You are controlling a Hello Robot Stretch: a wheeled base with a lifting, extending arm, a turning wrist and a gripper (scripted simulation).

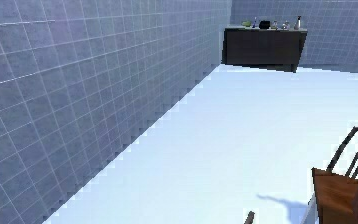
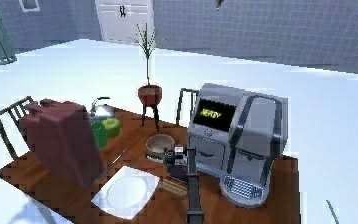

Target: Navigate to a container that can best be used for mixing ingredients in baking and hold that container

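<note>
A brown bowl [image 2: 159, 146] sits on a wooden table [image 2: 287, 190] in the arm side view, just left of a grey coffee machine [image 2: 242, 135] and between a potted plant [image 2: 149, 92] farther out and a white plate [image 2: 127, 190] nearer. The gripper [image 2: 174, 156] stands at the bowl's right edge; whether it touches the bowl or holds anything cannot be told. The dark arm [image 2: 194, 195] rises from the bottom edge. A dark red box [image 2: 65, 140] stands left of the plate, with a green round thing [image 2: 109, 128] beside it and 1 chair [image 2: 12, 115] behind. In the forward view, a tiled wall [image 1: 77, 80] runs to a dark counter [image 1: 264, 47].
</note>
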